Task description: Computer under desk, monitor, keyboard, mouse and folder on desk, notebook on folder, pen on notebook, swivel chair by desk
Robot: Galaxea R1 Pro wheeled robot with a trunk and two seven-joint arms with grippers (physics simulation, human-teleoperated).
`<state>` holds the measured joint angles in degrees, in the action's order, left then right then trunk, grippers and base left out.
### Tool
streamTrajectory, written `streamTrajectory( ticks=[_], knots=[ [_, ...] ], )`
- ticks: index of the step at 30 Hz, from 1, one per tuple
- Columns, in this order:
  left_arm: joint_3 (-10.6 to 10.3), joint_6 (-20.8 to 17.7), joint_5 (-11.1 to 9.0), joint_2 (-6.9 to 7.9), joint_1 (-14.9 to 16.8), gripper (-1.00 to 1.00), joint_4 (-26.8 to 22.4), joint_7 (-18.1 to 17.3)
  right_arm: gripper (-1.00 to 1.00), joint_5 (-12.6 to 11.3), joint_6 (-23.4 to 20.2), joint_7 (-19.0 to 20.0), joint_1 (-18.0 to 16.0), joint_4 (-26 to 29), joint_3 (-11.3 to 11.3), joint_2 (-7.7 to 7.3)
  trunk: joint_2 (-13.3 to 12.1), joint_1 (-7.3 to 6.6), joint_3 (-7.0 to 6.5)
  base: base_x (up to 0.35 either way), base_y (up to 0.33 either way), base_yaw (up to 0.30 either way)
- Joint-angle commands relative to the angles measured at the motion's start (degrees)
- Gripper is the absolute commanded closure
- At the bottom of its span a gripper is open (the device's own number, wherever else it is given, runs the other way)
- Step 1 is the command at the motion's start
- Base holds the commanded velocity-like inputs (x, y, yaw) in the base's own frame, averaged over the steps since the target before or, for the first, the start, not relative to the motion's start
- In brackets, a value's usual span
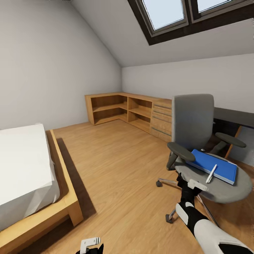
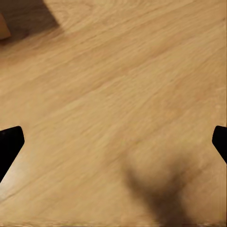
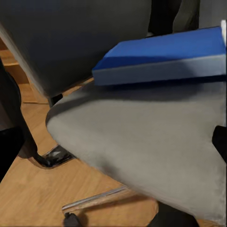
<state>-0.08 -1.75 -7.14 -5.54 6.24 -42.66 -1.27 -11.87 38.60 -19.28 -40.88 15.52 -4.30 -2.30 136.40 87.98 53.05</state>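
Head view: blue folder [image 1: 213, 165] lies flat on the seat of the swivel chair [image 1: 192, 121], toward the seat's back, with a white pen [image 1: 211, 174] resting across the folder's near edge. Chair stands on the wood floor [image 1: 120, 165] with its backrest upright and its back toward the dark desk [image 1: 234, 116]; both armrests flank the folder. Right gripper [image 1: 192, 184] sits at the seat's front edge, near the folder but apart from it. Right wrist view: seat fills the foreground, folder [image 3: 161, 61] ahead on it, one dark fingertip [image 3: 220, 142] at the frame edge, the other finger dark at the opposite edge; jaws spread wide, nothing between them. Left gripper [image 1: 91, 245] hangs low over bare floor, well apart from the chair. Left wrist view: two dark fingertips [image 2: 9, 144] at opposite frame edges over floor [image 2: 113, 94], spread wide, holding nothing. Beyond the chair, a low wooden shelf unit [image 1: 127, 111] runs along the walls up to the desk. Bed [image 1: 31, 176] with white mattress stands across the floor from the chair. Skylight [image 1: 183, 14] overhead.
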Motion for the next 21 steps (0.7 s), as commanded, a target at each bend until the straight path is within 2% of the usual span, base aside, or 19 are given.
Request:
streamTrajectory(
  ticks=[1, 10, 16, 21],
  knots=[
    [0.0, -0.2, -0.6, 0.00, 0.0, -1.00, -0.1, -0.1, -1.00, -0.1, 0.2, 0.1, 0.0, -0.1, -0.1, 0.04, 0.0, -0.04, 0.05, -0.259, 0.000, 0.000],
    [0.0, -0.2, -0.6, 0.00, 0.0, -1.00, -0.1, -0.1, -1.00, -0.1, 0.2, 0.2, 0.0, -0.1, -0.1, 0.36, 0.0, -0.04, 0.05, -0.220, 0.000, 0.000],
    [0.0, -0.2, -0.6, 0.00, 0.0, -1.00, -0.1, -0.1, -1.00, -0.1, 0.2, 0.3, -0.1, -0.2, -0.1, 0.51, 0.0, -0.04, 0.02, -0.039, 0.000, -0.017],
    [0.0, -0.2, -0.6, 0.00, 0.0, -1.00, -0.1, -0.1, -1.00, -0.1, 0.2, 0.3, 0.0, -0.2, -0.1, 0.53, 0.0, -0.04, -0.21, -0.007, 0.000, -0.124]
  ],
)
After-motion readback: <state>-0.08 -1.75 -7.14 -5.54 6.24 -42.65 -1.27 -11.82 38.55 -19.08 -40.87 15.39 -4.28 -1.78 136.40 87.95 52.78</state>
